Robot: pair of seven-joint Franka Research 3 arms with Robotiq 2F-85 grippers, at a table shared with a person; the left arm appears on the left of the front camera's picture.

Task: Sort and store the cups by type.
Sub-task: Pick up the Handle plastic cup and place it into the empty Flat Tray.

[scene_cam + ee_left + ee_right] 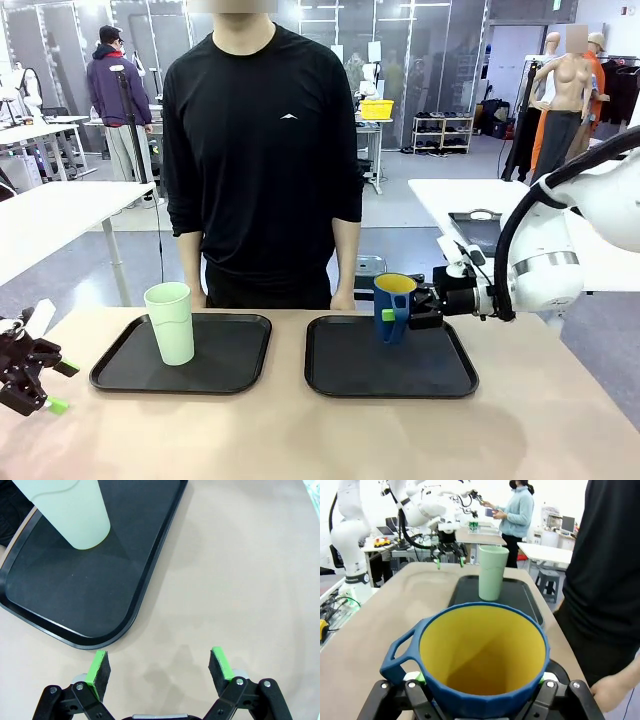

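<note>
Over the right tray [440,385], the right tool [402,312] grips the blue mug [393,306], apparently just above the tray. Next: lower and release. On the left tray [245,340] stands the green tumbler [170,322]; the left tool [45,385] waits open above the bench [300,430].

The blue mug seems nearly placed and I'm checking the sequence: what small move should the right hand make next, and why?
Probably lower it straight down, then let go. The right hand is shut on the blue mug, which looks upright over the right tray, likely just above its surface. The mint tumbler already stands on the left tray.
</note>
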